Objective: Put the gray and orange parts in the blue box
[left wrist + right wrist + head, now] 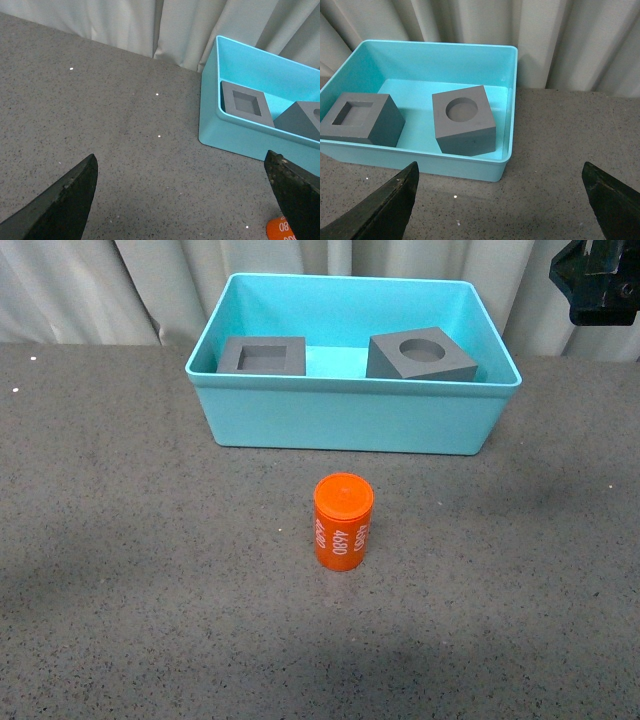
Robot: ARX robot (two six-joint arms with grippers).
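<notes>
Cylinder pickup looks like the step in hand: the square-recess cube (262, 355) and the round-recess cube (420, 355) both lie inside the box (350, 420), which stands at the far middle of the desk (130, 540). The square one is toward the box's left end and the round one toward its right, tilted. Only the orange cylinder (343, 522) is out, upright on the desk just in front of the box's near wall and apart from it. The left gripper (180, 156) has its jaws spread wide with nothing between them, and a sliver of the cylinder shows beside one finger in its view. The right gripper (500, 167) is equally wide and empty, with its arm (598, 280) high in front of the box's right end. The left arm seems the better placed. To do it well, come down from above, centre the jaws across the round body, and close evenly around its upper half so it neither tips nor squirts sideways. Lift until the base clears the rim, carry it over the bare floor between the cubes, and let go low so it cannot bounce or topple against a cube.
</notes>
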